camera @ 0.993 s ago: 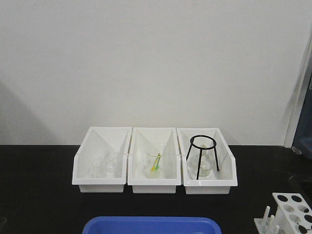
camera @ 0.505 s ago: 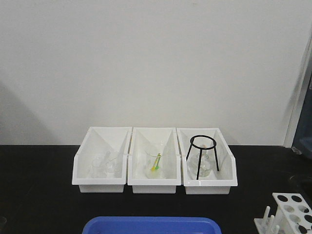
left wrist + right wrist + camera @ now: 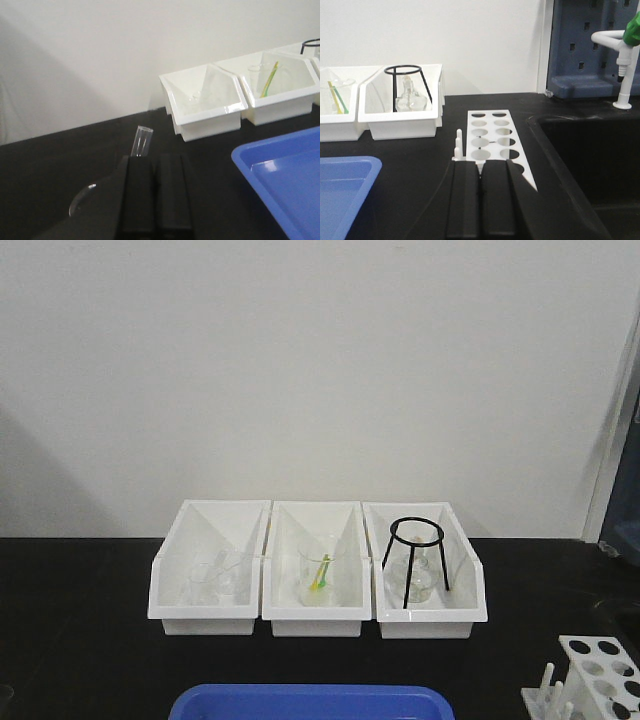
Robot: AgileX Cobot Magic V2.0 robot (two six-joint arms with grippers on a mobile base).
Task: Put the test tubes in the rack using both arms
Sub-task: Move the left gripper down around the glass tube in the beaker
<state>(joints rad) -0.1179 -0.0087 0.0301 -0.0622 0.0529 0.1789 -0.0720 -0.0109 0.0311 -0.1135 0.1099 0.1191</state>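
In the left wrist view a clear test tube (image 3: 141,141) shows just past the tip of the left finger, open rim farthest from me and lower end hidden behind that finger. My left gripper (image 3: 155,156) has its jaws pressed together with nothing between them. The white rack (image 3: 491,135) sits right in front of my right gripper (image 3: 481,162), which is shut and holds nothing; the rack's holes that show are bare. In the front view the rack (image 3: 572,668) stands at the lower right, and neither arm appears there.
Three white bins (image 3: 205,618) line the back, holding beakers, a flask and a black tripod (image 3: 406,580). A blue tray (image 3: 310,702) lies at the front centre. A sink (image 3: 580,160) opens right of the rack. A clear curved rim (image 3: 80,197) sits beside my left gripper.
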